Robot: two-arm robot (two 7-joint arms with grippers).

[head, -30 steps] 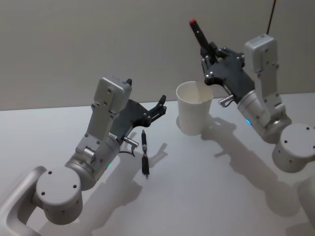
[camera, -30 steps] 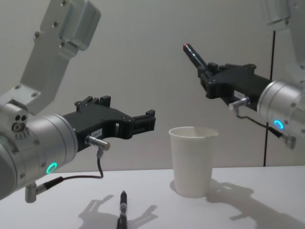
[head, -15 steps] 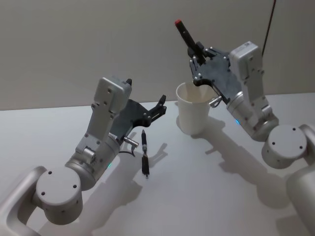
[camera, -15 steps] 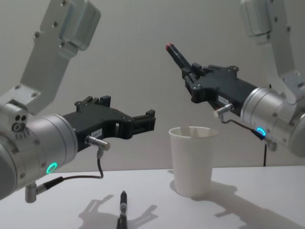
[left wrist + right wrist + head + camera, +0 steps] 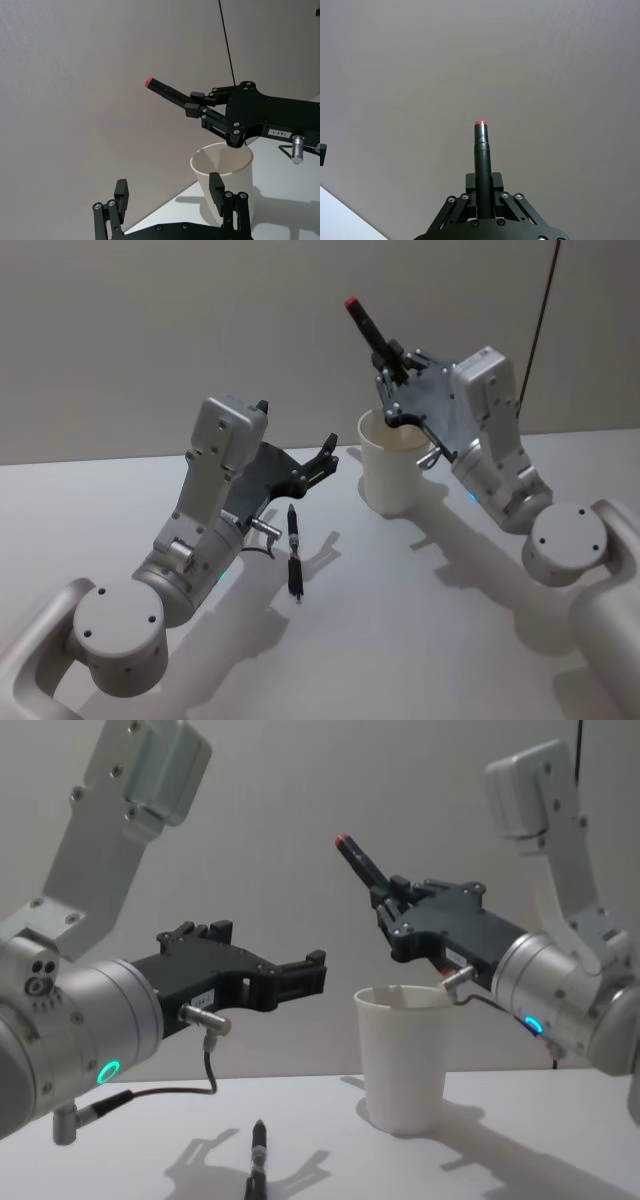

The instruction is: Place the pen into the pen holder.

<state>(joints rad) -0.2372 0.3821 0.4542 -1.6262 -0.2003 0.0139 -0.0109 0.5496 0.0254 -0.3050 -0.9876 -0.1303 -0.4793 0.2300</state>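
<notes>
1. Plain grey wall rises behind a white counter. A thin dark cable runs down the wall behind the right arm, and its upper end is cut off at the top edge of the head view.
2. The right pincer hangs above the counter, its fingers pressed together on a black, red-tipped pen.
3. This pen juts up beyond the fingertips, tilted toward the robot's left, with the red end uppermost. Its middle is hidden between the fingers, and its other end shows beneath the pincer's body.
4. The pen holder, a white paper cup, stands upright on the counter directly below the right pincer. In the head view the pincer's body covers part of the rim. In the chest view it sits just over the rim, and whether the two touch is unclear.
5. The left pincer hovers with its fingers spread; the cup stands ahead of its fingertips, apart from them.
6. A second pen, black, lies flat on the counter below the left pincer and apart from it. In the chest view its nearer end is cut off by the bottom edge.
7. In the left wrist view the left pincer's own fingers hide the cup's base.
</notes>
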